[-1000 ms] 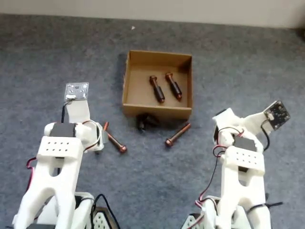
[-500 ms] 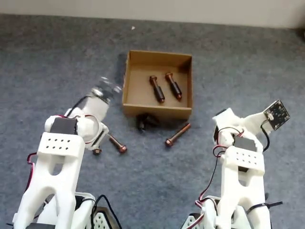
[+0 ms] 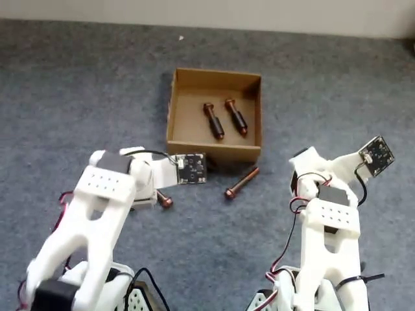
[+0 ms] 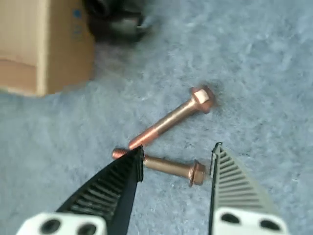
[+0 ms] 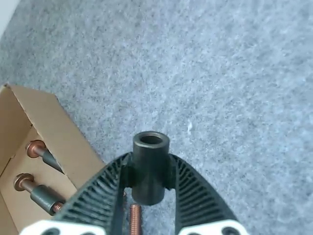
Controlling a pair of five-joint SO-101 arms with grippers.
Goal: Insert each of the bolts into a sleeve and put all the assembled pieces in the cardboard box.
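Currently your left gripper (image 4: 178,148) hangs low over the grey carpet (image 4: 254,58) with its jaws spread wide. They straddle a loose bolt (image 4: 164,165) that lies flat between them, its flanged head toward one jaw. A second bolt (image 4: 171,117) lies at an angle just beside it, its threaded tip close to the other jaw. The cardboard box (image 4: 44,44) stands off to one side, with dark spare sleeves (image 4: 115,17) on the carpet by its wall. Your right gripper (image 5: 149,160) is clamped on a black sleeve (image 5: 151,144), with the open bore facing its wrist camera. In the high view, two assembled pieces (image 3: 214,121) lie inside the box.

The bolts look like stiff, smooth metal, light but likely to roll on the shank and slip between the jaws. Take the straddled one across the middle of the shank, clear of the head, so the threaded end stays free to enter the sleeve. A pinch near either end would probably let it pivot. The sleeve is rigid and round too, so hold it firmly during insertion. Watch that a closing jaw does not nudge the second bolt.
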